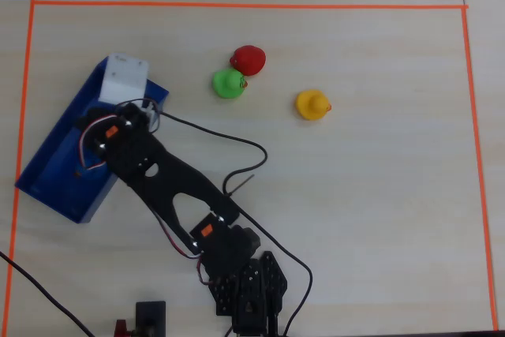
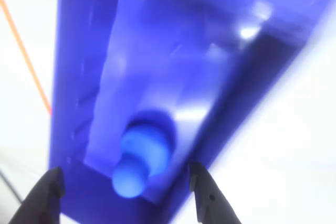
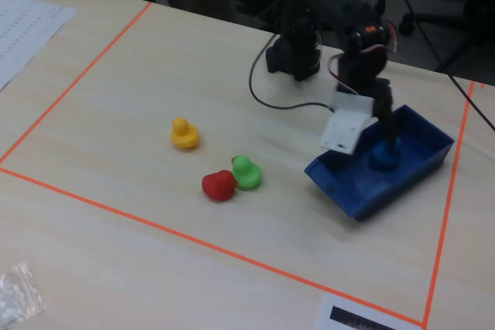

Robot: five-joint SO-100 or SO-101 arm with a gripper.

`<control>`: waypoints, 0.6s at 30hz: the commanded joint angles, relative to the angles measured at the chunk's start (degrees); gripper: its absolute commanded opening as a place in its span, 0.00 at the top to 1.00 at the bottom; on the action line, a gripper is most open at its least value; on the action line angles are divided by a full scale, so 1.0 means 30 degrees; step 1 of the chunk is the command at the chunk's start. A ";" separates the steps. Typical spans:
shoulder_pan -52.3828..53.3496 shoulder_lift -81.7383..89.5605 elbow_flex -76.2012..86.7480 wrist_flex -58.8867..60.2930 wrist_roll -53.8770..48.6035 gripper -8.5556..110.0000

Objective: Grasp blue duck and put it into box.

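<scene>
Blue duck (image 2: 140, 156) lying on the floor of the box (image 2: 100, 51), seen blurred in the wrist view, near the box's lower end wall. Also visible in the fixed view (image 3: 382, 157) as a blue lump inside the box (image 3: 344, 189), partly behind a dark finger. Partly visible from overhead, beside the arm.

Hand (image 2: 128, 184) spread open above the duck: in the wrist view two dark fingertips (image 2: 46, 191) stand wide apart at the bottom edge, one on each side of the duck, neither touching it. In the fixed view the hand (image 3: 384, 141) reaches down into the box. From overhead, hand hidden beneath the wrist, arm (image 1: 166, 179) stretched from its base at the bottom edge up and left over the box (image 1: 47, 171).

Box set askew near the left side of the taped orange rectangle (image 1: 237, 5) on the worktop (image 1: 371, 195), in the overhead view.

Outside the box, well apart from it: green duck (image 1: 228, 83) and red duck (image 1: 248, 58) touching each other, yellow duck (image 1: 312, 105) alone to their right in the overhead view. Same three in the fixed view: yellow (image 3: 184, 134), red (image 3: 219, 185), green (image 3: 246, 173).
</scene>
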State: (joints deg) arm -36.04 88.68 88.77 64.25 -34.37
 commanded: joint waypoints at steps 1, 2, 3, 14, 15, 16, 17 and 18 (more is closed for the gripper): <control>0.3691 0.7148 0.4980 -0.2168 -0.1465 0.93; 0.4658 0.8906 0.6621 -0.2812 -0.2197 0.93; 0.5654 1.0781 0.8408 -0.3604 -0.3018 0.93; 1.1338 2.8359 2.3672 -0.7236 -0.9053 0.93; 1.1514 2.9326 2.4609 -0.7031 -0.9170 0.93; 1.1689 3.0117 2.5518 -0.6885 -0.9258 0.93; 1.1865 3.0820 2.6426 -0.6738 -0.9404 0.93; 1.2012 3.1406 2.7275 -0.6563 -0.9609 0.93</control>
State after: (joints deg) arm -1.76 172.44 161.72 44.03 -61.61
